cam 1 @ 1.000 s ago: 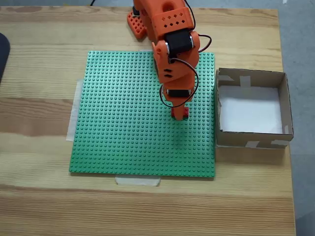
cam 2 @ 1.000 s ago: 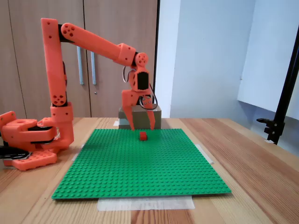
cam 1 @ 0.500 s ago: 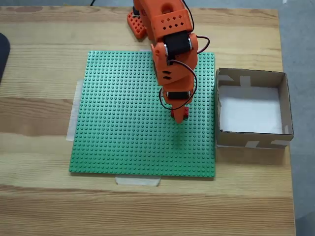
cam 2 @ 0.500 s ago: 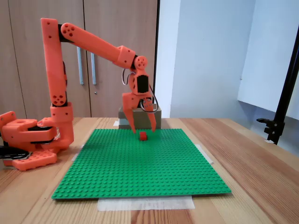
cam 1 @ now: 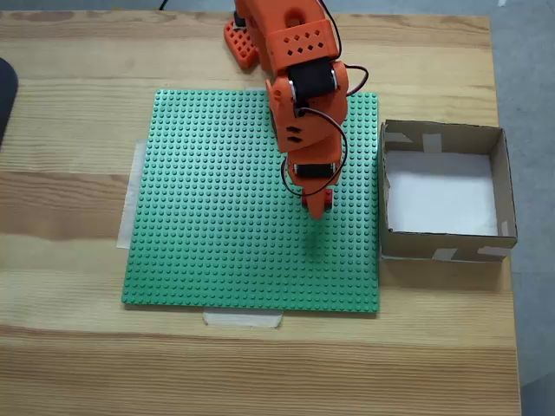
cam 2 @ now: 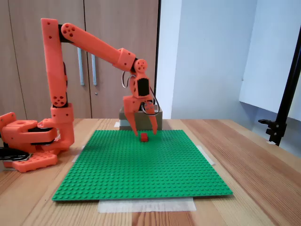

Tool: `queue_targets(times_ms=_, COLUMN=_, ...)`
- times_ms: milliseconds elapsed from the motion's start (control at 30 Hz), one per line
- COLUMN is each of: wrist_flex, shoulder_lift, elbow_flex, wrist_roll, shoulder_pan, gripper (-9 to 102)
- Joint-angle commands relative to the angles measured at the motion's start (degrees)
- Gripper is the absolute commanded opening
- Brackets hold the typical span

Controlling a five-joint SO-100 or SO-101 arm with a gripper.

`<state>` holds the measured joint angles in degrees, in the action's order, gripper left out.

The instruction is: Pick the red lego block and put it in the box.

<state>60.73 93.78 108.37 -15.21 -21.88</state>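
Wooden cabinets stand behind the table. On the green baseplate, toward its far edge, the red lego block sits untouched; the gripper straddles it, fingers apart. Grasping and carrying to the box remain.

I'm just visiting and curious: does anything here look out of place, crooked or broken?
Nothing stands out. The red lego block sits upright on the green baseplate, below the open gripper. The box stands square beside the baseplate and looks empty. Tape strips at the baseplate's edges look deliberate.
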Motion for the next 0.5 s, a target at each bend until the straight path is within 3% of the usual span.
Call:
queue_targets(times_ms=0, wrist_flex=-0.88, shoulder_lift=2.37, elbow_flex=0.00, wrist_roll=0.70, shoulder_pan=0.35, gripper=28)
queue_targets(times_ms=467, wrist_flex=-3.34, shoulder_lift=2.37, elbow_flex=2.11, wrist_roll=1.32, shoulder_pan=0.35, gripper=27)
